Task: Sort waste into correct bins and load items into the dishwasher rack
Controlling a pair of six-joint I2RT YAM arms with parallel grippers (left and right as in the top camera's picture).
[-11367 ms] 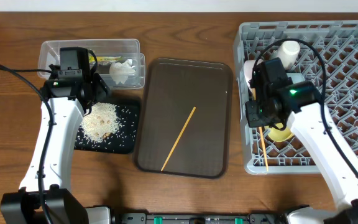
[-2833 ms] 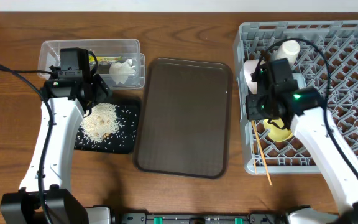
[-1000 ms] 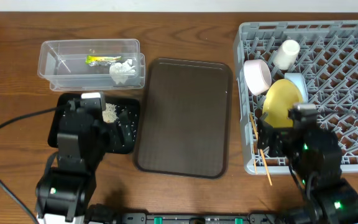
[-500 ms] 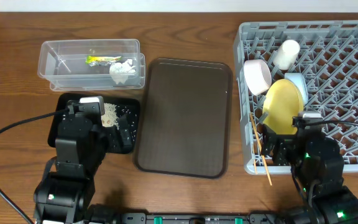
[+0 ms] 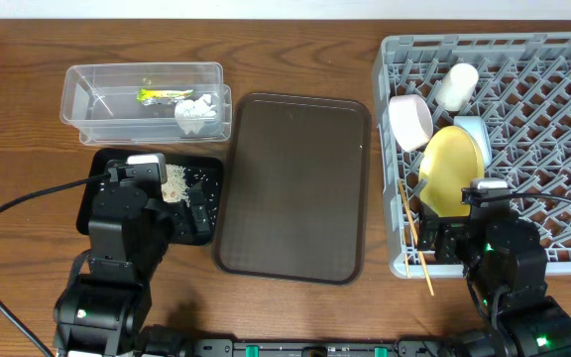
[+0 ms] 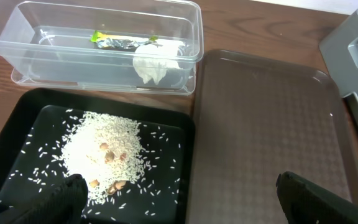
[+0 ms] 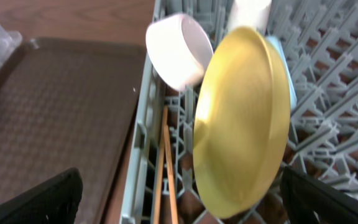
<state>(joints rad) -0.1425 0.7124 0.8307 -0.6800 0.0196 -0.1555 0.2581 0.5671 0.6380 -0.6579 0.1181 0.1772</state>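
The grey dishwasher rack (image 5: 543,109) holds the yellow plate (image 7: 241,124) on edge, a white-pink bowl (image 7: 179,50), a light-blue bowl (image 5: 472,129), a pale cup (image 5: 456,86) and two chopsticks (image 7: 165,168) along its left wall. My right gripper (image 7: 182,205) hovers open and empty in front of the plate. The clear tub (image 6: 17,43) contains the snack wrapper (image 6: 114,40) and the white tissue (image 6: 155,62). Rice (image 6: 104,152) lies heaped in the black tray (image 6: 166,186). My left gripper (image 6: 182,202) stands open and empty above that tray's right edge.
A large dark-brown serving tray (image 5: 293,188) lies between the black tray and the rack, with nothing on it. Both arms (image 5: 117,258) (image 5: 509,268) are drawn back near the table's front edge. One chopstick end (image 5: 426,283) pokes out past the rack's front.
The chopstick that lay on the brown tray is now in the rack. Both arms have pulled back from the bins and rack to the front edge, and have barely moved over the last half second.
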